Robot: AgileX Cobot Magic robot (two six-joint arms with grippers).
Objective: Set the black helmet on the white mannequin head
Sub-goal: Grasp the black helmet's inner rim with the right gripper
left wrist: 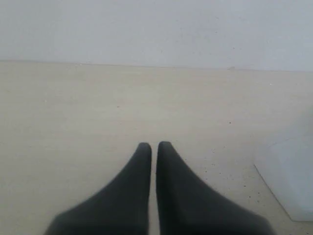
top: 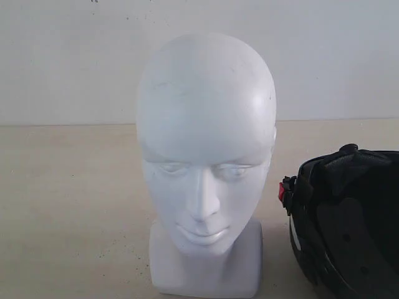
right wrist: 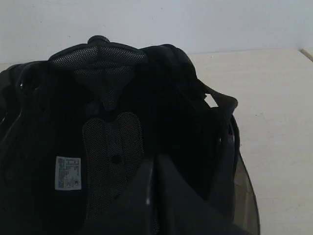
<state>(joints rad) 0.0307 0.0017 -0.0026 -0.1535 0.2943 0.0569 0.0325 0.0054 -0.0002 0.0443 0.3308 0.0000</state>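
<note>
The helmet lies on the desk to the right of the head in the exterior view, near it but apart; its opening is turned toward the camera, so the padded lining shows, and the red buckle is on the side that faces the head. The right hand is the nearer of the 2; it points straight into the opening, its 2 fingers pressed together with nothing between them; whether the tips touch the lining I cannot say, because the view is too dark there. The left hand is also closed and empty, low over bare desk, with the base of the head at the edge of its view. The head stands upright with a bare crown. I judge that the helmet must be gripped at its rim, lifted, turned opening-down and carried over the crown; nothing stands between them.
</note>
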